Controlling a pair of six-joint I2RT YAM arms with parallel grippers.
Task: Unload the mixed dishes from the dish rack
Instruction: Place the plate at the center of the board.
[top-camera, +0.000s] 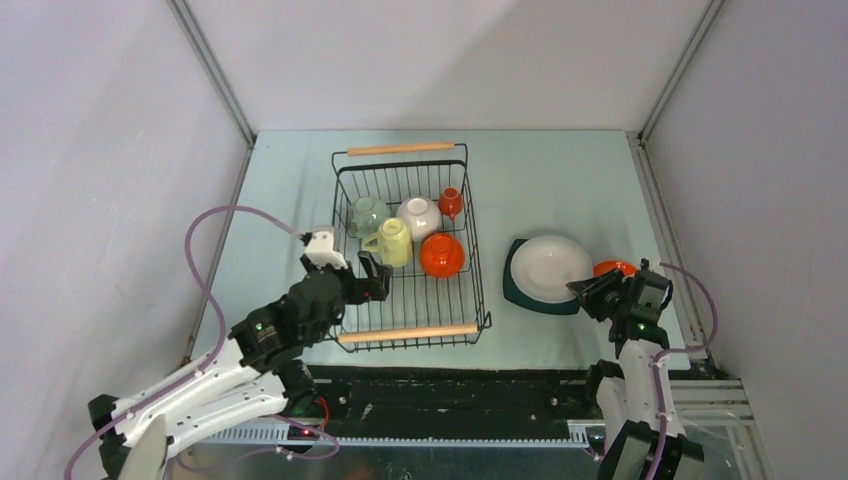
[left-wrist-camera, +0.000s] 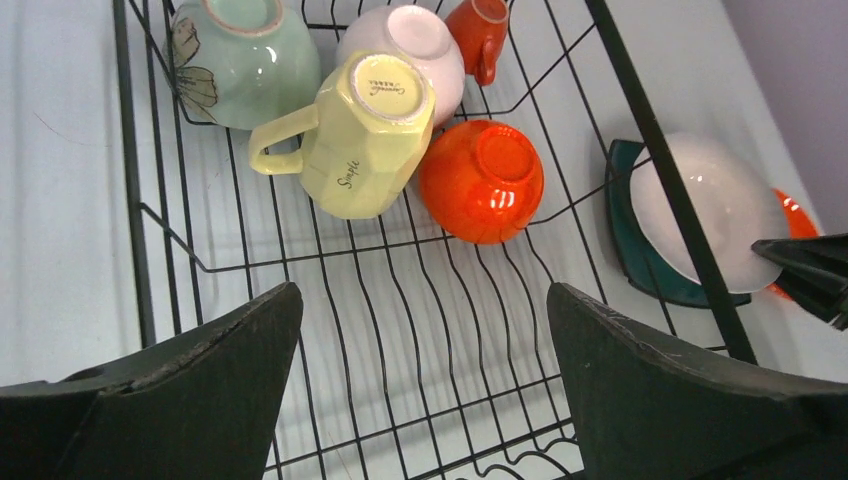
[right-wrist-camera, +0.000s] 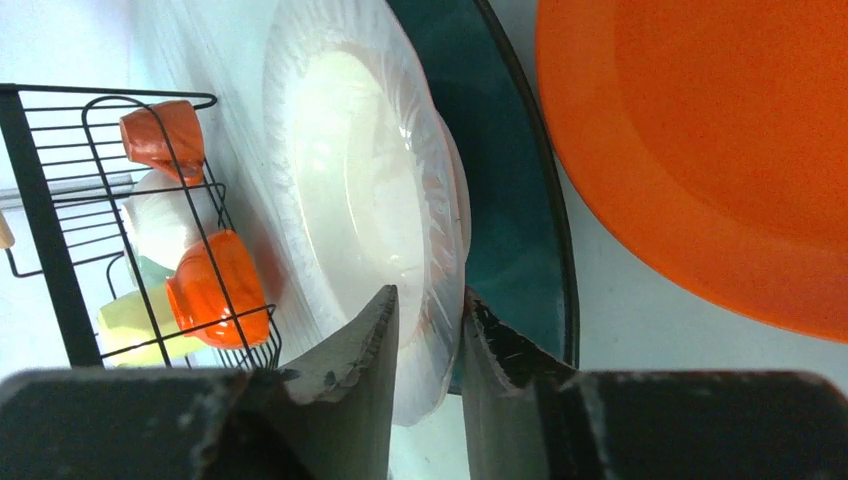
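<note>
While right gripper (right-wrist-camera: 430, 297) lets go of the white bowl (right-wrist-camera: 360, 190) rim, left gripper (left-wrist-camera: 422, 295), jaws apart, hangs over the dish rack (left-wrist-camera: 133, 200); pale yellow mug (left-wrist-camera: 360, 140) lies straight ahead, handle leftward.

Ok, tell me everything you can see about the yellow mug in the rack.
The pale yellow mug is glossy, faceted ceramic with a loop handle and script lettering on its side. It lies tilted, base up, inside the dish rack, handle by the pale green bowl, against the white bowl and orange bowl.
</note>
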